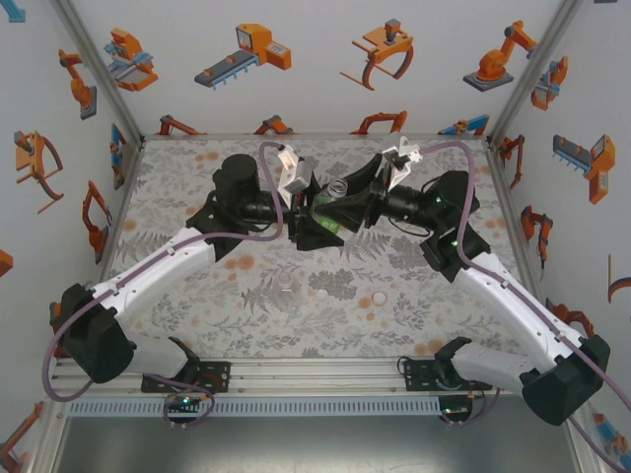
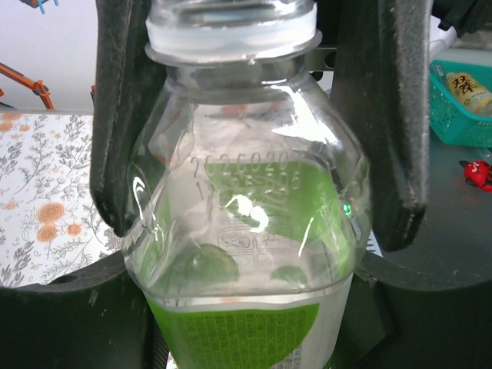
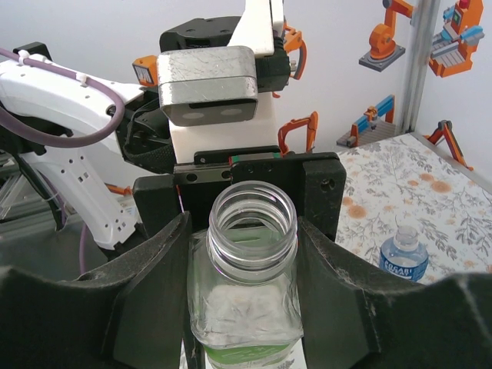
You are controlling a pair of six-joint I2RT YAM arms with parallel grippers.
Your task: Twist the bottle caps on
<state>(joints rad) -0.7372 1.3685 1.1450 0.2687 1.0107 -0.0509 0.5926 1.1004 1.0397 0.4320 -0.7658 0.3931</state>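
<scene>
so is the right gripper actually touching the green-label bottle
Touching. The right wrist view shows the right gripper with both dark fingers flush against the sides of the green-label bottle, no gap.

A robot lab test cell: white walls [image 1: 325, 89] printed with cartoon robot arms, aluminium rail [image 1: 306, 377], flower-patterned table [image 1: 197, 310]

left fingers [image 2: 119, 115], right fingers [image 3: 154, 284] in grip

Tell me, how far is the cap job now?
Done: perhaps the blue-labelled bottle, whose top is too small to judge. In hand: the right gripper holds the green-labelled bottle, mouth uncapped; the left gripper flanks it. Remaining: two white caps seem to lie loose on the table near the clear bottle.
</scene>
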